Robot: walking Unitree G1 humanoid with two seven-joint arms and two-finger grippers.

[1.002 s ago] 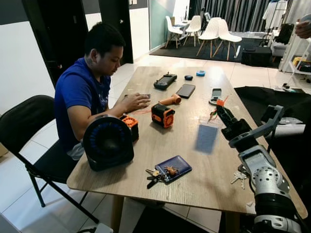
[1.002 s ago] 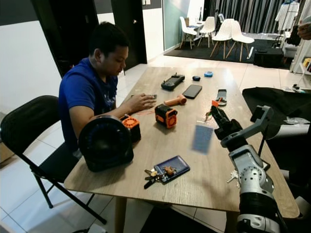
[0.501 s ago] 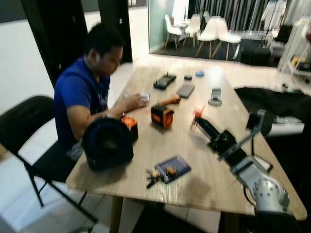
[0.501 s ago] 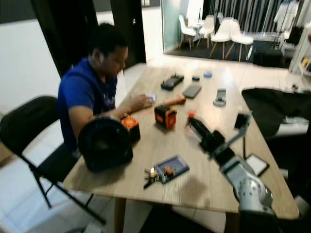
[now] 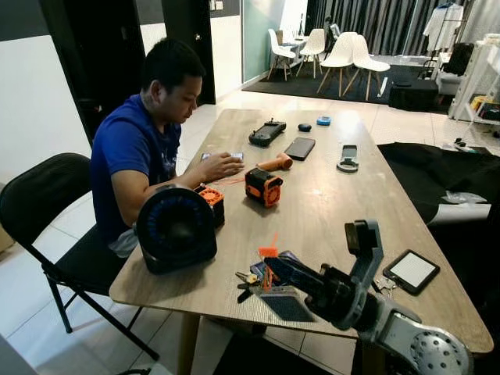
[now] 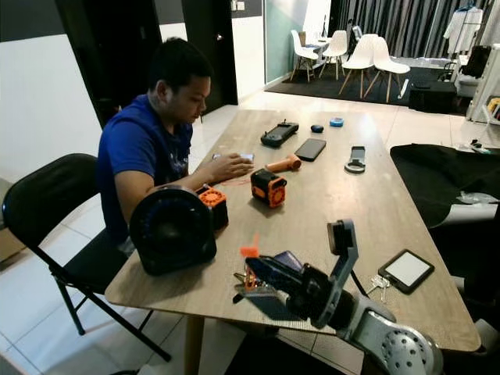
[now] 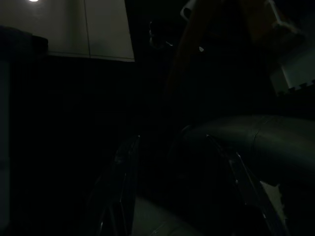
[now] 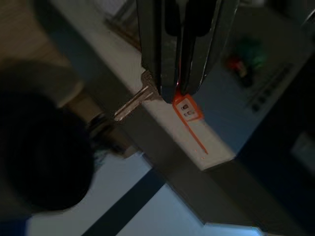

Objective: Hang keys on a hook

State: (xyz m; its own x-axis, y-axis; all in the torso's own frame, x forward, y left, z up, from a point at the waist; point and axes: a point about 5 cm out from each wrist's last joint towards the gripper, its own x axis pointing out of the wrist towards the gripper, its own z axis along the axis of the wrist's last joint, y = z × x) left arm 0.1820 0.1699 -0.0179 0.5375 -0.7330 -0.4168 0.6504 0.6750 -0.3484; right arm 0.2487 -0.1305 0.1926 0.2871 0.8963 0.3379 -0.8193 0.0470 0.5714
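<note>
Matt wood-grain table (image 5: 328,211), metal key (image 8: 130,105) w/ orange plastic tag (image 8: 187,109).

Key bunch (image 5: 247,283) — half behind right gripper (image 5: 271,273)

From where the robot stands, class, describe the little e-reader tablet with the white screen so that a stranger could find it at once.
Start at the long wooden table and go to its near right edge, past the right gripper. The small black-framed tablet with a white screen lies flat there, with a bunch of silver keys beside it. Unlike the dark phone farther up the table, its screen is bright white.

Right end effector (image 6: 251,275) clamped on orange-tagged keys (image 6: 249,258) above blue card (image 6: 287,262), wooden table (image 6: 336,195), seated person (image 6: 156,148)
</note>
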